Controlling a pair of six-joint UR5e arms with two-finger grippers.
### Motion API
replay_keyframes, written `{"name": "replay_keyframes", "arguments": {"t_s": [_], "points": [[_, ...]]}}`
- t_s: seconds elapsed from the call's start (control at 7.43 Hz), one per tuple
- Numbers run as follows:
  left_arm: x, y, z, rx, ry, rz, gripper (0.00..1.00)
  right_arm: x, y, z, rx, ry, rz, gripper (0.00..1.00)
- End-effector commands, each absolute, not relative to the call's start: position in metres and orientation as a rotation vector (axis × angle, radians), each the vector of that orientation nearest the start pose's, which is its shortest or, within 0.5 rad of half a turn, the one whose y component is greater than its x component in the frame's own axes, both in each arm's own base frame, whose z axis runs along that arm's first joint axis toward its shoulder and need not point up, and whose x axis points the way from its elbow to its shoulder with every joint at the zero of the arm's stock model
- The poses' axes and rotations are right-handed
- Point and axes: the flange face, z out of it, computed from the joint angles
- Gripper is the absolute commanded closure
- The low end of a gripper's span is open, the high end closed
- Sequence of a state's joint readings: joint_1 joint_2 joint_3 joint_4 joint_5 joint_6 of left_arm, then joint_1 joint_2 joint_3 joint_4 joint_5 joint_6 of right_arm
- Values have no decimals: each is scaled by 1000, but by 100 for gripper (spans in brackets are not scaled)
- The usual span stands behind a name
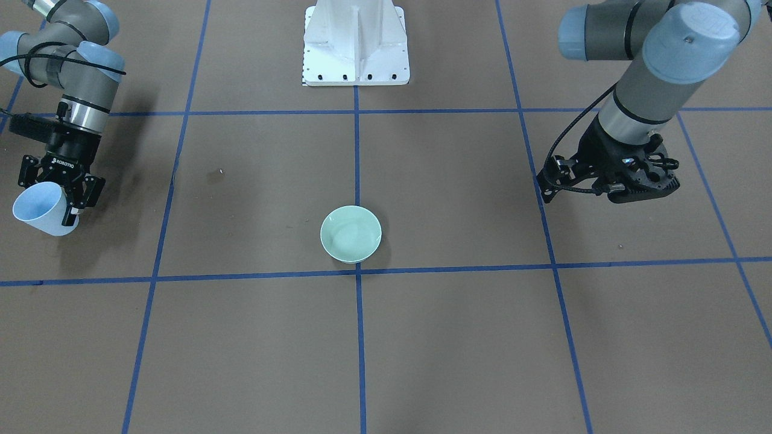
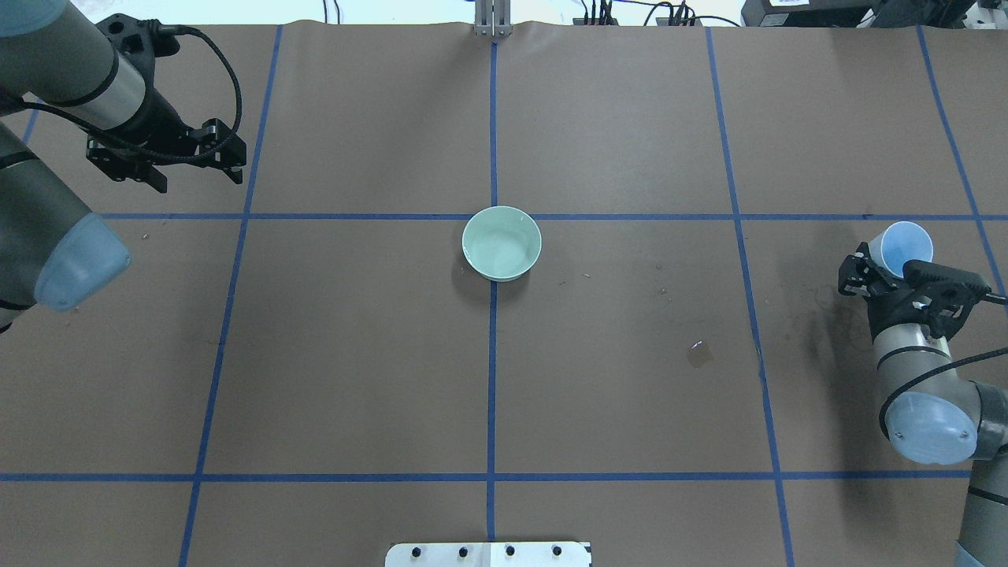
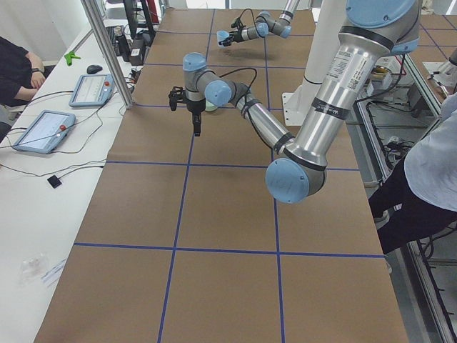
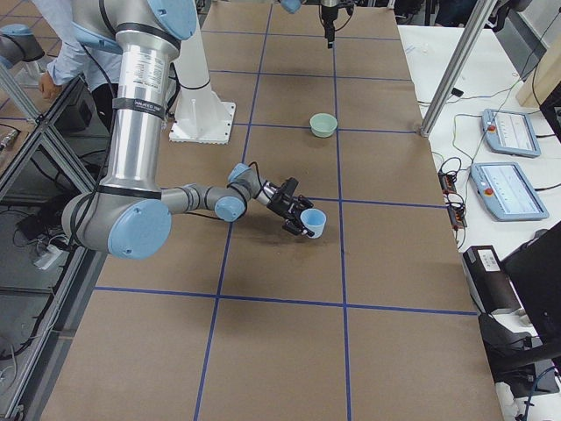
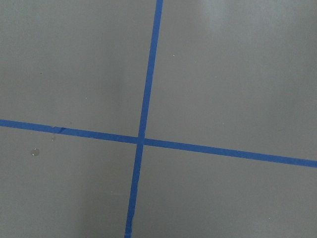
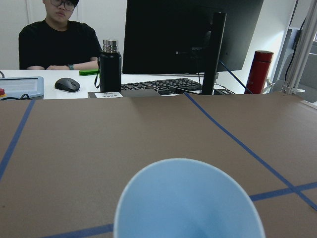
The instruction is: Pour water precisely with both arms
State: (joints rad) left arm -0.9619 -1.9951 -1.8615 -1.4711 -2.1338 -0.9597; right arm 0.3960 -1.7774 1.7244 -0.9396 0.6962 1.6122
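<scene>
My right gripper (image 1: 57, 199) is shut on a pale-blue cup (image 1: 41, 209) and holds it tilted above the table at the robot's far right, its mouth facing away from the robot. The cup also shows in the overhead view (image 2: 906, 245) and fills the bottom of the right wrist view (image 6: 188, 203). I cannot make out the water in it. A mint-green bowl (image 1: 350, 234) stands at the table's centre (image 2: 502, 243), far from both grippers. My left gripper (image 2: 235, 161) hangs open and empty, pointing down, over the far-left area (image 1: 544, 187).
The white pedestal (image 1: 356, 48) stands at the robot's edge. Blue tape lines (image 5: 143, 139) grid the brown table. A small wet stain (image 2: 698, 353) lies between bowl and cup. Operators, tablets (image 3: 41, 130), a monitor and bottles (image 6: 110, 64) sit beyond the far edge.
</scene>
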Motion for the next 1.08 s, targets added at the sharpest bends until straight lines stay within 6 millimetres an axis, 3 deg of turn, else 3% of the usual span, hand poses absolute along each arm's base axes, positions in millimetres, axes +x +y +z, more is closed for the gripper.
{"name": "replay_keyframes", "arguments": {"t_s": [0.0,0.67,0.94], "points": [[278,-539,303,40,809,-158,0,-308,-354,611,940,-379,640,100],[279,-540,299,46,814,-155,0,-304,-349,619,901,-375,623,100],[279,-540,297,48,816,-154,0,-304,-349,620,901,-374,624,73]]}}
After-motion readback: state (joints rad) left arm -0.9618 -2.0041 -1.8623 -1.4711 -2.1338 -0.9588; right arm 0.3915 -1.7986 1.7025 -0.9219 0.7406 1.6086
